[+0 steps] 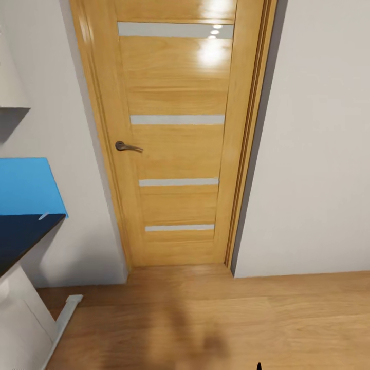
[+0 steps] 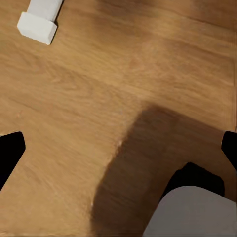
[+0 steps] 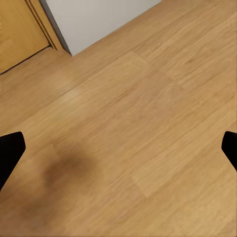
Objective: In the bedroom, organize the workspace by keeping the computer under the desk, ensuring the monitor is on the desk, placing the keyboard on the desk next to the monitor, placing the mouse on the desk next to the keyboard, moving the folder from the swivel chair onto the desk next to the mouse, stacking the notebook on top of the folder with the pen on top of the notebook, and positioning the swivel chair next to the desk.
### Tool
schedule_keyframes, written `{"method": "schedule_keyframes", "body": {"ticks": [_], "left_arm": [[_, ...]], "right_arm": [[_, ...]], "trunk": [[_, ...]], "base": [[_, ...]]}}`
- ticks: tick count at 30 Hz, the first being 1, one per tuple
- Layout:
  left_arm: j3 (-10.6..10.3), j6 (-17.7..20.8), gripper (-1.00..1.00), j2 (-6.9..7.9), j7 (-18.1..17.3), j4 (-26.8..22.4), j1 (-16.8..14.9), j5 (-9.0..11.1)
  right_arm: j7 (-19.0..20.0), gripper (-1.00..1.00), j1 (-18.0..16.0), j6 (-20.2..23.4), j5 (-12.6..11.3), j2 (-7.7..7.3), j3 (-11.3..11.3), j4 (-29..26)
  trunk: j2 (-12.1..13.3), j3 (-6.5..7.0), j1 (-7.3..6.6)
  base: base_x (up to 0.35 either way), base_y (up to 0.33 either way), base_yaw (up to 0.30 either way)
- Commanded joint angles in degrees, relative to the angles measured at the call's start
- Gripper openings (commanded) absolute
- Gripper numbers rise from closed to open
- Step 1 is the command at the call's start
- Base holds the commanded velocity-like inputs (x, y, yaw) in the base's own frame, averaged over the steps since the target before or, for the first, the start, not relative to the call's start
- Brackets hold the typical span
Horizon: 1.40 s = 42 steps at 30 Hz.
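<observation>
door point(image 1: 177, 133): oak, frosted strips, closed, lever handle point(image 1: 127, 147) on its left side. Head camera faces it square-on, so the robot looks to be in transit, not at a work position.
floor point(image 1: 216, 318): wood planks, robot's shadow falls just in front of the door.
walls point(image 1: 318, 144): plain pale grey either side of the frame.
desk point(image 1: 23, 231): only one corner of the glossy black top is in frame, at the left edge of the head view; white leg point(image 1: 20, 313) under it, white foot bar point(image 1: 61, 324) running out along the floor. Foot bar end also visible from the left wrist point(image 2: 37, 22).
blue panel point(image 1: 28, 186): flat against the wall above the desk's rear edge. Reads as a wall panel, not the folder.
left gripper point(image 2: 118, 148): spread wide, nothing between the fingers, hanging over bare floor near the desk foot. Probably carried low and empty for driving.
right gripper point(image 3: 118, 148): same, fingers wide apart and empty, over floor near the door frame.
robot base point(image 2: 195, 207): grey and black part in the left wrist view.
task items: just that desk corner; needs a turn left toward it, my guess.
</observation>
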Motion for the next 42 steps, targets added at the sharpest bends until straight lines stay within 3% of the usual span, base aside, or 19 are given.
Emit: {"method": "schedule_keyframes", "body": {"ticks": [1,4,5,8,9,16,26,42], "left_arm": [[0.41,-0.11,1.0,0.98,-3.04,1.25,0.03,2.86],[2.09,-0.13,1.0,2.48,-10.48,3.38,0.03,7.64],[2.8,-0.14,1.0,3.39,-15.06,4.15,0.03,10.15],[3.35,-0.09,1.0,4.14,-18.64,4.7,0.03,12.02],[3.5,-0.08,1.0,4.21,-19.44,4.83,0.03,12.46],[3.7,-0.06,1.0,4.19,-20.14,4.96,0.03,12.9],[3.55,-0.06,1.0,4.09,-20.19,4.97,0.03,12.93],[3.62,-0.06,1.0,4.09,-20.21,4.97,0.03,12.93]], "right_arm": [[-0.56,1.0,-0.02,-0.1,0.3,0.12,0.41,0.0],[-0.57,1.0,-0.02,-0.1,0.81,0.25,0.42,0.01],[-0.57,1.0,-0.02,-0.1,1.02,0.3,0.43,0.01],[-0.56,1.0,-0.02,-0.1,1.19,0.33,0.43,0.02],[-0.55,1.0,-0.03,-0.05,2.31,0.33,1.24,0.06],[-0.63,1.0,-0.04,-0.05,7.07,0.42,5.66,2.33],[-0.72,1.0,-0.02,-0.03,7.48,0.76,6.05,2.81],[-0.71,1.0,-0.03,-0.01,7.49,0.78,6.06,2.83]], "trunk": [[-0.02,-0.04,0.01],[-0.02,-0.04,0.01],[-0.02,-0.04,0.01],[-0.02,-0.04,0.01],[-0.02,-0.04,0.01],[-0.02,-0.04,0.01],[-0.02,-0.04,0.01],[-0.02,-0.04,0.01]], "base": [[0.142,-0.19,0.186],[0.104,-0.131,0.226],[0.041,-0.05,0.26],[0.022,-0.028,0.269],[0.007,-0.008,0.278],[0.002,-0.003,0.28],[-0.018,0.009,0.282],[-0.178,0.121,0.282]]}}
